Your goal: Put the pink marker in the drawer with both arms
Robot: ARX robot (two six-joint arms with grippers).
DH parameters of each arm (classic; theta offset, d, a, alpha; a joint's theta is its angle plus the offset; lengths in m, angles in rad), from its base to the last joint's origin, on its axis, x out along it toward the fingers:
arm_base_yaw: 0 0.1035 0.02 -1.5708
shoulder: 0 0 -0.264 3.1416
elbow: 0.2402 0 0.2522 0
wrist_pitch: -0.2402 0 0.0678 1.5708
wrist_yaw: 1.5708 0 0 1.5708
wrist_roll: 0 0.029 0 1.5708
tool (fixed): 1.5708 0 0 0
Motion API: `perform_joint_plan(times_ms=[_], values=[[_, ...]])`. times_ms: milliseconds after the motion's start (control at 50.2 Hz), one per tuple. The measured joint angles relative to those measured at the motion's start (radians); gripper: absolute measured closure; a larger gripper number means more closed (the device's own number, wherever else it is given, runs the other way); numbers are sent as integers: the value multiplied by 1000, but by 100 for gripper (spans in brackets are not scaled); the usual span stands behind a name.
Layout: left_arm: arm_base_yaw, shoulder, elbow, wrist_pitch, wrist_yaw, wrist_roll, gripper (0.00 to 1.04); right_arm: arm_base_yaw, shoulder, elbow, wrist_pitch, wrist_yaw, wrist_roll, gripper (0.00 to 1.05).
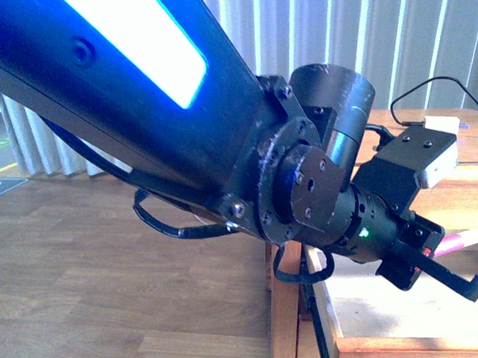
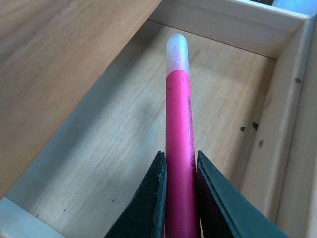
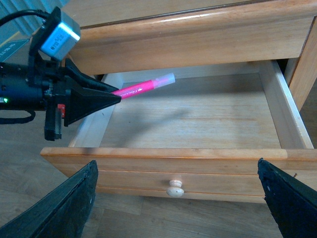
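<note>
My left gripper (image 2: 179, 163) is shut on the pink marker (image 2: 178, 144), its white cap end pointing out over the open drawer (image 2: 218, 94). In the right wrist view the left gripper (image 3: 118, 97) holds the marker (image 3: 143, 87) above the pale inside of the drawer (image 3: 163, 153), near one side wall. In the front view the left arm fills the frame, with the gripper (image 1: 441, 261) and marker (image 1: 460, 242) at the lower right. My right gripper (image 3: 176, 198) is open and empty, hovering in front of the drawer's round pale knob (image 3: 174, 188).
The desk top edge (image 3: 188, 34) overhangs the back of the open drawer. Wooden floor (image 1: 109, 296) lies in front. A white plug on a black cable (image 1: 441, 124) sits on the desk. Small dark specks (image 2: 249, 127) lie on the drawer bottom.
</note>
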Motion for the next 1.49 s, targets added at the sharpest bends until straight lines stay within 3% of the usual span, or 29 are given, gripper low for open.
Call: perform_joint_plan(times_ms=[119, 358, 478, 657, 836, 1055, 1274, 1493], values=[[-2, 24, 8, 6, -21, -10, 86, 0, 0, 0, 0, 0, 0, 8], [-5, 14, 1, 32, -53, -6, 50, 0, 0, 0, 0, 0, 0, 8], [-5, -44, -51, 48, -76, -6, 29, 0, 0, 0, 0, 0, 0, 8], [2, -171, -145, 85, -90, -22, 5, 0, 0, 0, 0, 0, 0, 8], [26, -324, -255, 135, -146, -58, 6, 0, 0, 0, 0, 0, 0, 8], [102, -529, -444, 251, -303, -94, 6, 0, 0, 0, 0, 0, 0, 8], [225, -853, -763, 363, -480, -128, 6, 0, 0, 0, 0, 0, 0, 8], [306, -1159, -1034, 341, -633, -197, 6, 0, 0, 0, 0, 0, 0, 8]])
